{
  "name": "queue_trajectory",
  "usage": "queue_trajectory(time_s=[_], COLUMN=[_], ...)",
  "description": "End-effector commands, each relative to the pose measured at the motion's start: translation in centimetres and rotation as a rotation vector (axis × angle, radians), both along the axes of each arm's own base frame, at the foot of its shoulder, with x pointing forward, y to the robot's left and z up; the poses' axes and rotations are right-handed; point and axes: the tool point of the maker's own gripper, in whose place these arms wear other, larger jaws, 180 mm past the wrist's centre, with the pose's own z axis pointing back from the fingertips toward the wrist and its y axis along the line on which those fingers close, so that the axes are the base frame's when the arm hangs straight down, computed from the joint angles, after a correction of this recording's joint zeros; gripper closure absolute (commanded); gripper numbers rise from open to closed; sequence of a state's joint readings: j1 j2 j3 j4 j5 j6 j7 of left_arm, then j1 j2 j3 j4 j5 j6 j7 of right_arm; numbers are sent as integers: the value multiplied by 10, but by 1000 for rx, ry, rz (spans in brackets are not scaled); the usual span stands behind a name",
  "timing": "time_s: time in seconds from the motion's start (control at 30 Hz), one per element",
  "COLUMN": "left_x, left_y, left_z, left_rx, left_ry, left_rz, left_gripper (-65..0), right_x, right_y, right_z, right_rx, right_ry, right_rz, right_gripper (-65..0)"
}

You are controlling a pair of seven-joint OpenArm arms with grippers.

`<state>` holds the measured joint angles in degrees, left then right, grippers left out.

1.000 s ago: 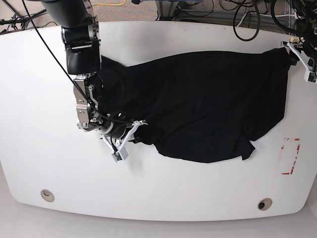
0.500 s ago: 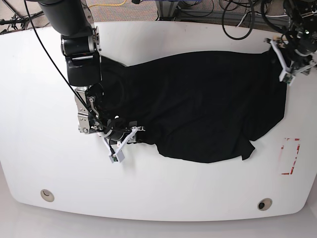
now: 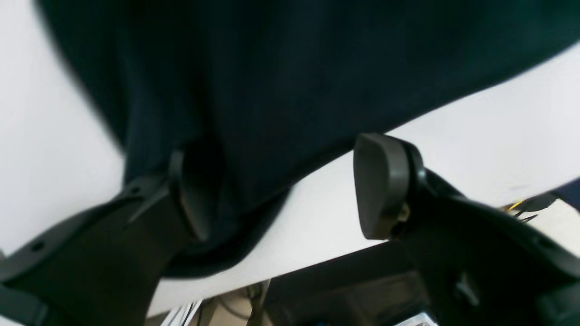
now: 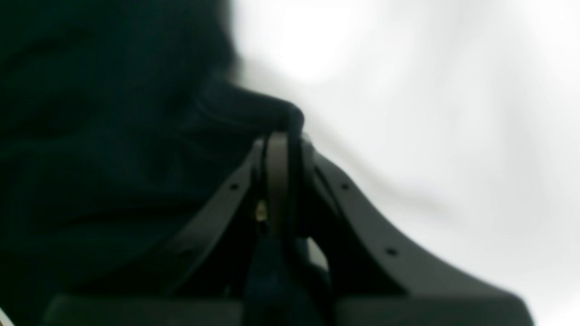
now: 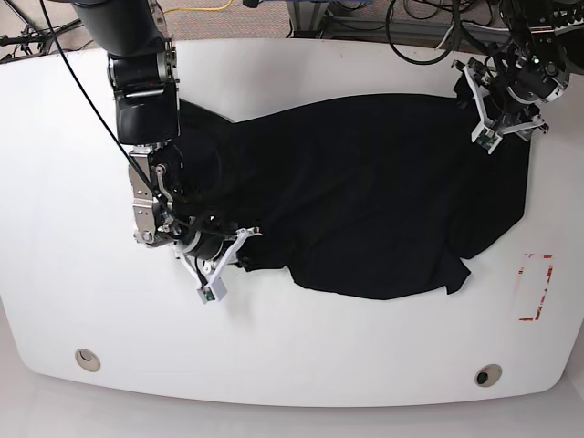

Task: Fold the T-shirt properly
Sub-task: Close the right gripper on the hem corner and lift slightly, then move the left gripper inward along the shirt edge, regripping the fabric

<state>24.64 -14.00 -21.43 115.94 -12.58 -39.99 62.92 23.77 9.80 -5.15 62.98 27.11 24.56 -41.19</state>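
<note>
The black T-shirt (image 5: 383, 201) lies crumpled and spread over the middle and right of the white table (image 5: 365, 347). My right gripper (image 5: 248, 241) is at the shirt's lower left edge. In the right wrist view that gripper (image 4: 278, 136) is shut on a raised fold of the T-shirt (image 4: 90, 136). My left gripper (image 5: 485, 109) hovers over the shirt's upper right corner. The left wrist view shows it (image 3: 287, 188) open, one finger (image 3: 195, 190) against the T-shirt (image 3: 290, 68) hem and the other finger (image 3: 380, 185) over bare table.
A red-outlined mark (image 5: 535, 287) sits on the table at the right, below the shirt. Two round holes (image 5: 87, 359) (image 5: 487, 375) lie near the front edge. Cables (image 5: 438, 27) hang behind the table's back edge.
The left arm swung in from the table's right edge to the shirt's upper right corner, its jaws wider. The right gripper opened briefly, then shut on the cloth and shifted slightly left.
</note>
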Motion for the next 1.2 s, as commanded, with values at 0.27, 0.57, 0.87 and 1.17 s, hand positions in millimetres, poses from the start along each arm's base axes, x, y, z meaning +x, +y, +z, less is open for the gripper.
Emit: queue_trajectory(time_s=[0.27, 0.57, 0.87, 1.17], left_x=[-11, -12, -19, 15], left_y=[4, 63, 63, 60], left_z=[-16, -36, -47, -28], left_rx=[-48, -115, -128, -144], left_ry=[33, 68, 75, -34], left_rz=[39, 266, 279, 282], left_gripper=[-408, -401, -421, -443], right_x=[20, 18, 5, 9], right_y=[9, 21, 14, 5], right_z=[32, 24, 19, 21], right_rx=[25, 32, 60, 19], right_ry=[-104, -87, -68, -84], right_rz=[26, 61, 23, 19], right_gripper=[-7, -123, -89, -62])
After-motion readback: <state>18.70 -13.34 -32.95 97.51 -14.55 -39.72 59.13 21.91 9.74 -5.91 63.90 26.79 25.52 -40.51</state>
